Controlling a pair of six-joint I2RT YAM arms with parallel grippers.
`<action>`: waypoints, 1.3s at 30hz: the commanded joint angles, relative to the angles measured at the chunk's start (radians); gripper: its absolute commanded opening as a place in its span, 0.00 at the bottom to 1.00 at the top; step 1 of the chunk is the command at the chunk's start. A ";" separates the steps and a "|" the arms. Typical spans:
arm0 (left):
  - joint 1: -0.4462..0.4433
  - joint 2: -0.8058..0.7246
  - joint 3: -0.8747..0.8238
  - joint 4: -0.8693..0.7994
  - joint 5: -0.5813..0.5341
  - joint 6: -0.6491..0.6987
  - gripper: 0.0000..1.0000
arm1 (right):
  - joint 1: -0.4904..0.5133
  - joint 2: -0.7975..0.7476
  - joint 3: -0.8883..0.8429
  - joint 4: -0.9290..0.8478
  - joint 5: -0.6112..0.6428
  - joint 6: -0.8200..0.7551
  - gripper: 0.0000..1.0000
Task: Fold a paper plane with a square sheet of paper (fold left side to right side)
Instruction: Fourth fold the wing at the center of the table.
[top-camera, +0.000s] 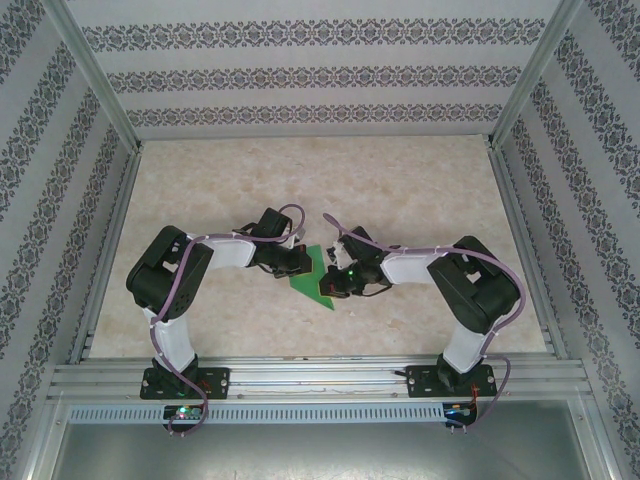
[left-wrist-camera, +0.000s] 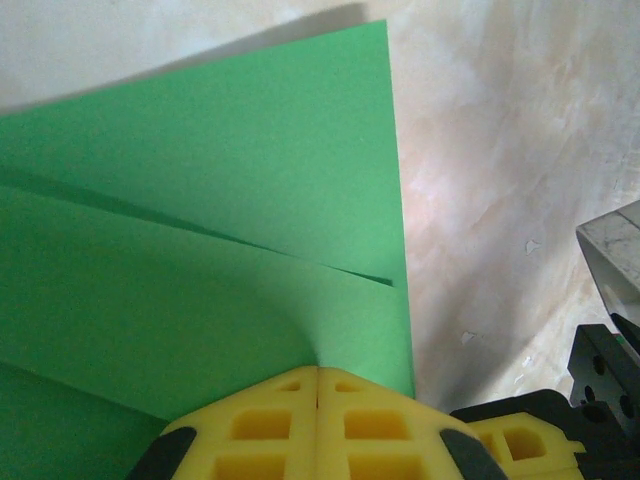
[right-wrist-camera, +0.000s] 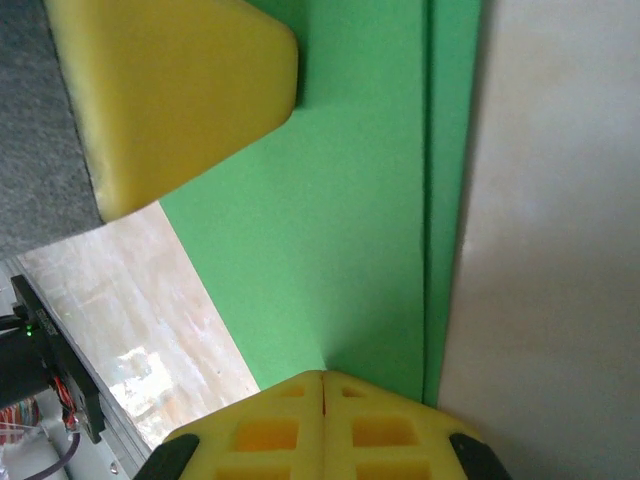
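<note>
The green sheet of paper (top-camera: 314, 276) lies folded on the table between my two arms, narrowing to a point at its near end. In the left wrist view the paper (left-wrist-camera: 200, 200) shows layered flaps with a diagonal edge and a straight right-hand edge. My left gripper (left-wrist-camera: 318, 370) is shut, its tips resting on the paper near that edge. In the right wrist view the paper (right-wrist-camera: 350, 200) shows a narrow overlapped strip along its right side. My right gripper (right-wrist-camera: 323, 375) is shut, with its tips on the paper. A left finger (right-wrist-camera: 180, 90) lies on the same sheet.
The tabletop (top-camera: 400, 190) is pale marble-patterned, with bare room behind and to both sides of the paper. Metal rails (top-camera: 320, 378) run along the near edge, and patterned walls (top-camera: 300, 75) enclose the back and sides. The two wrists (top-camera: 330, 255) stand very close together.
</note>
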 joint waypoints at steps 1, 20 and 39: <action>0.004 0.062 -0.017 -0.104 -0.111 -0.004 0.00 | 0.024 -0.010 -0.059 -0.135 -0.008 0.010 0.00; 0.010 0.062 -0.020 -0.107 -0.115 -0.004 0.00 | 0.035 -0.068 -0.147 -0.139 -0.014 0.033 0.00; 0.011 0.064 -0.017 -0.109 -0.115 -0.003 0.00 | 0.045 -0.120 -0.195 -0.159 -0.028 0.039 0.00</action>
